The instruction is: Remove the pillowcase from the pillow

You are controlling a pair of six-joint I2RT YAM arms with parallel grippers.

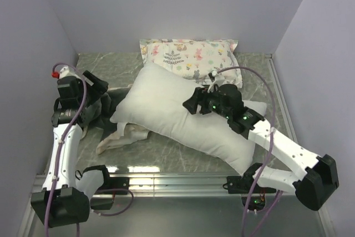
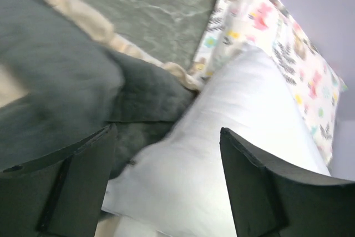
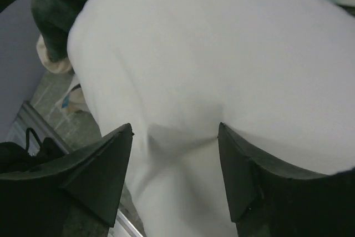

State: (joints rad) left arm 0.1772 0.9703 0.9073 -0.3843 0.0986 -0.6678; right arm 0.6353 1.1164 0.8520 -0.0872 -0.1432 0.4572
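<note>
Top external: the left arm [image 1: 62,137] hides much of the pillowcase [image 1: 119,137].

Overhead looks down; wrist views share pillow [image 1: 166,106].

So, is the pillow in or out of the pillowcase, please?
Practically out: the pillow lies bare; the pillowcase is bunched at its left corner.

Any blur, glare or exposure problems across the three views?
Top external: sharp, evenly lit, mild glare on the metal rail at the near edge. Left wrist: pillowcase smeared and soft, pillow only slightly crisper. Right wrist: pillow fills the frame, almost textureless; fingers are dark silhouettes.
</note>
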